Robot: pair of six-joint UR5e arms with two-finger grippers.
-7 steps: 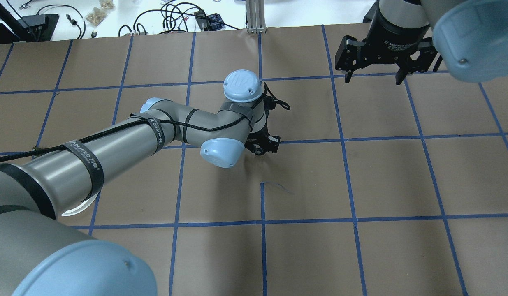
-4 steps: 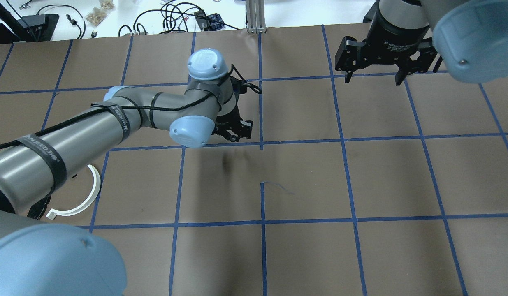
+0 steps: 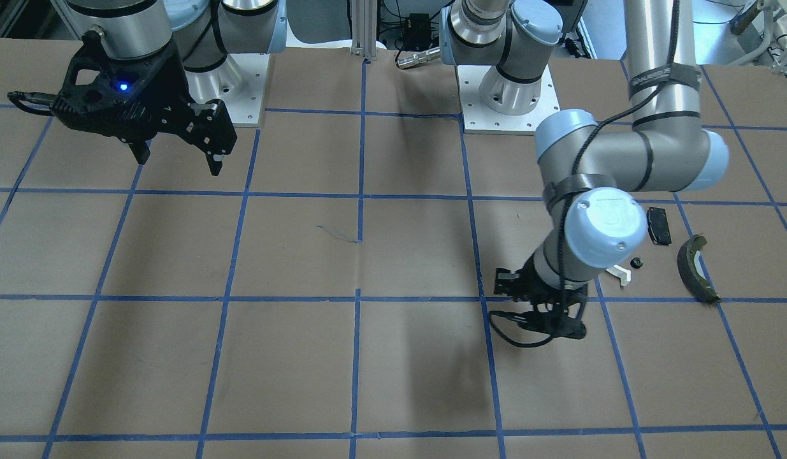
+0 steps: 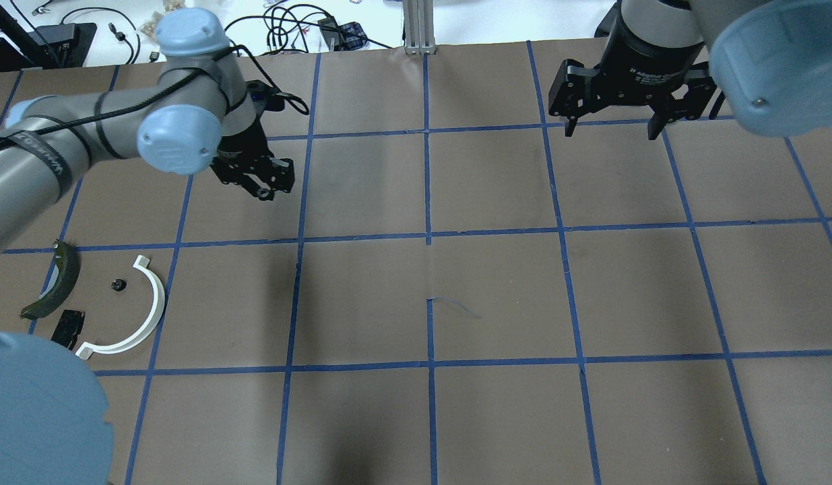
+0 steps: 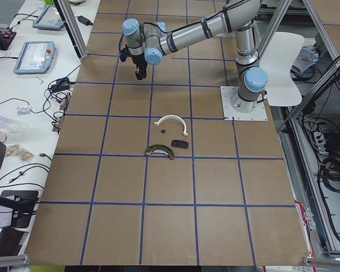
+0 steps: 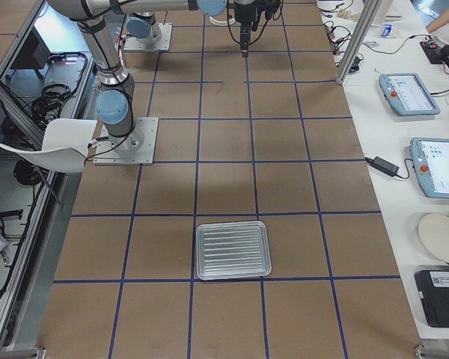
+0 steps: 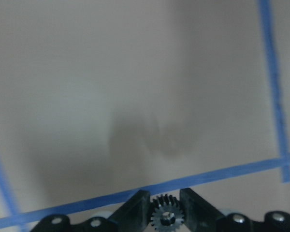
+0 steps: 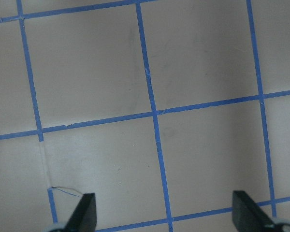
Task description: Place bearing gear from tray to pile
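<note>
My left gripper [image 4: 263, 188] is shut on a small dark toothed bearing gear [image 7: 166, 218], seen between the fingers in the left wrist view. It hangs above the table, beyond and to the right of the pile. The pile lies at the left edge: a white half-ring [image 4: 151, 311], a flat black pad [image 4: 68, 328], a dark olive curved shoe [image 4: 52, 283] and a tiny black part [image 4: 117, 284]. The metal tray [image 6: 233, 250] shows only in the exterior right view, with nothing visible in it. My right gripper [image 4: 611, 126] is open and holds nothing, at the far right.
Brown paper with a blue tape grid covers the table [image 4: 496, 296]. Cables and small items lie beyond the far edge [image 4: 281, 27]. The left arm's elbow [image 4: 38, 411] fills the near left corner of the overhead view.
My left arm has swung from the table's middle to the left and farther back, still holding the gear. This has uncovered the pile. The right arm has not moved.
</note>
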